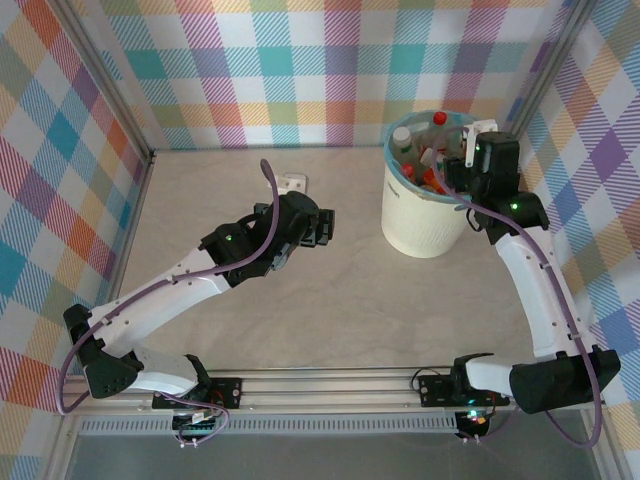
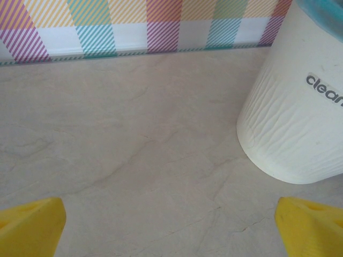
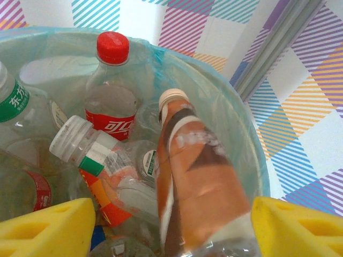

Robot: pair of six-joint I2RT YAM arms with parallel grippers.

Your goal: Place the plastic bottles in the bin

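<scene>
- Right hand (image 3: 172, 227) spread; the brown-labelled bottle (image 3: 198, 176) sits blurred between its pads with a gap on one side, probably loose.
- Bottle's long axis is near upright, cap up, directly over the bin (image 3: 228, 115) and the other bottles (image 3: 110, 96) inside it.
- Left hand (image 2: 171, 230) spread wide over the counter (image 2: 134, 150), with the bin off to its right.

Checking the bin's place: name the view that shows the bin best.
Top external: the whole bin stands there, rim to base. Left wrist gives part of its cream wall; right wrist looks inside it at the plastic bottles.

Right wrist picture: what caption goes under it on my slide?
Open right gripper around a blurred brown-labelled bottle, over the bottle-filled bin.
</scene>
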